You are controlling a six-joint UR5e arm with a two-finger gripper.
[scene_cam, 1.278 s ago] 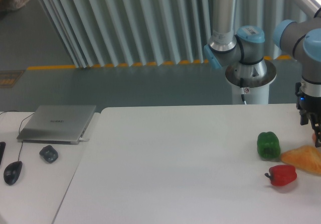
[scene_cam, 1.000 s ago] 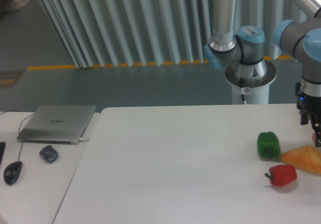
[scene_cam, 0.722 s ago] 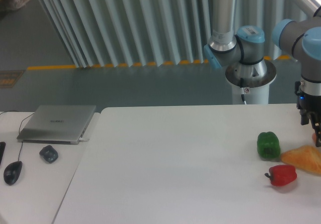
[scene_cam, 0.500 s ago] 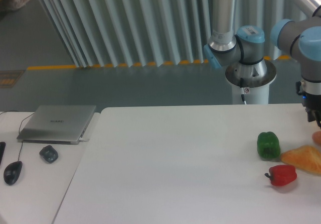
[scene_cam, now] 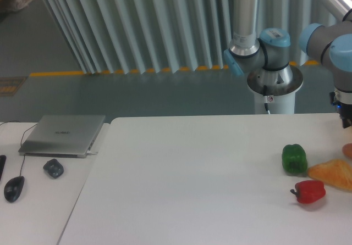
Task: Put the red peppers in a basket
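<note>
The red pepper (scene_cam: 309,191) lies on its side on the white table (scene_cam: 192,179) near the front right, its dark stem pointing left. My gripper (scene_cam: 346,117) is at the far right edge of the view, above and to the right of the pepper and apart from it. Only its dark body shows; the frame edge cuts off the fingers, so I cannot tell whether it is open or shut. No basket is in view.
A green bell pepper (scene_cam: 294,159) stands just behind the red one. A flat orange-yellow wedge (scene_cam: 333,173) lies to their right. A small reddish thing (scene_cam: 348,150) shows at the right edge. A laptop (scene_cam: 63,135), a mouse (scene_cam: 14,188) and a dark object (scene_cam: 53,168) sit on the left.
My gripper has moved to the right, further out of the frame. The peppers and the wedge have not moved.
</note>
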